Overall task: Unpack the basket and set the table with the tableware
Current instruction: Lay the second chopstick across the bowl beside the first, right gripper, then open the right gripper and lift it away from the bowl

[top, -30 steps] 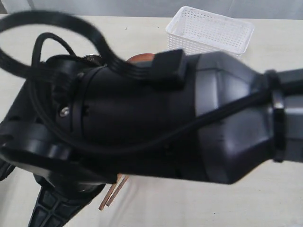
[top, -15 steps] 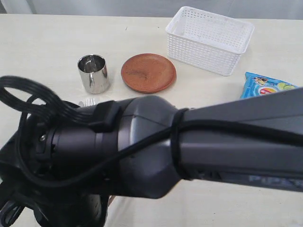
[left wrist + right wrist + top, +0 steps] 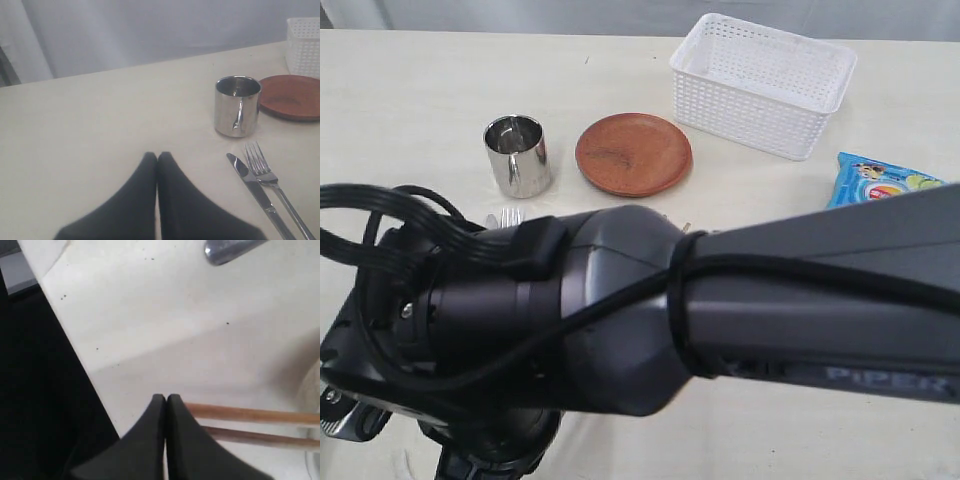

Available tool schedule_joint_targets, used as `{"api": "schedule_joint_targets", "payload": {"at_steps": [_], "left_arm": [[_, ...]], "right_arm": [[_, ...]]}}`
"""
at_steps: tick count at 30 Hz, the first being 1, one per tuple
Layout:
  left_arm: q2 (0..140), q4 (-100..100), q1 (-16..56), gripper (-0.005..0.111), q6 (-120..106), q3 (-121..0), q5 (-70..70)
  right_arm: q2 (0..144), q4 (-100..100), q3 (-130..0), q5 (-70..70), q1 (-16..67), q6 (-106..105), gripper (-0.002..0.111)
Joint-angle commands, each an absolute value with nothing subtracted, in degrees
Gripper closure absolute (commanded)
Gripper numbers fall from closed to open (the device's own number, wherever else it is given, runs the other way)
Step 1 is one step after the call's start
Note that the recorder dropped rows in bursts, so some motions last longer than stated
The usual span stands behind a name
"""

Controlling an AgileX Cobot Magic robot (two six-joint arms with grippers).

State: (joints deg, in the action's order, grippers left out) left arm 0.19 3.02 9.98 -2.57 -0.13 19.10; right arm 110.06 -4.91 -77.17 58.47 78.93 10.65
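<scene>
The white basket stands at the back right of the table. The reddish-brown plate and the steel cup stand left of it. The right arm fills the front of the exterior view and covers its own gripper there. In the right wrist view my right gripper is shut on two brown chopsticks, holding them above the table. My left gripper is shut over bare table, with the cup, knife and fork off to one side.
A blue chip bag lies right of the plate, below the basket. The fork's tines peek out from behind the arm. In the right wrist view the table's edge runs close to the gripper, with darkness beyond it.
The right arm has swung down and forward in the exterior view, uncovering the cup and plate. In the last half second it shifted only slightly.
</scene>
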Motion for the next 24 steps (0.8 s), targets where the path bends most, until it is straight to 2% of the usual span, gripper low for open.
{"api": "schedule_joint_targets", "payload": {"at_steps": [1,11,19,24], "left_arm": [[0.0,2.94,9.84,0.107,-2.55,0.0,18.85],[0.0,2.94,9.84,0.107,-2.55,0.0,18.85],[0.0,2.94,9.84,0.107,-2.55,0.0,18.85],[0.0,2.94,9.84,0.107,-2.55,0.0,18.85]], "right_arm": [[109.28,-3.78,-77.27,59.21,78.73,10.87,0.109],[100.48,-8.09,-77.27,58.46,78.14,13.02,0.109],[98.83,-7.64,-77.27,61.55,69.7,12.54,0.109],[94.5,-7.64,-77.27,58.65,64.27,12.54,0.109]]}}
